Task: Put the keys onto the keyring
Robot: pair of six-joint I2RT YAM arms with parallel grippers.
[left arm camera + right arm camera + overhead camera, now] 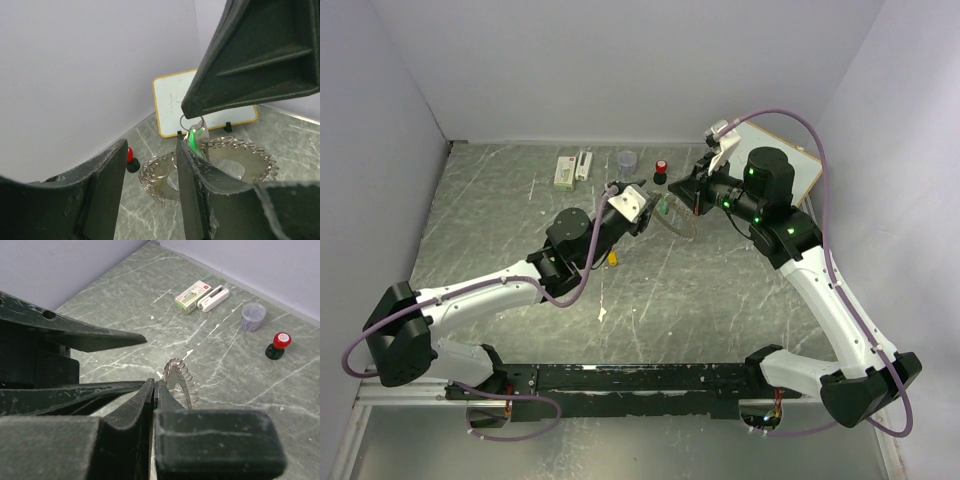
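Note:
The keyring [677, 218], a silvery ring fringed with small metal rings, is held up on edge between both arms. My right gripper [693, 196] is shut on its rim, as the right wrist view [156, 386] shows, with the keyring [178, 382] sticking out past the tips. My left gripper [646, 203] is open; its fingers [192, 185] are short of the keyring [162, 177], with nothing between them. The green key [193, 139] hangs at the ring's top beside the right gripper [200, 112]; it also shows from above [663, 207]. The yellow-orange key [612, 259] lies on the table under the left arm.
A red-capped black knob [661, 172] and a grey cup [626, 159] stand behind the ring. A white box [564, 171] and a white stapler-like item [583, 164] lie at the back left. A small whiteboard [802, 172] stands at the back right.

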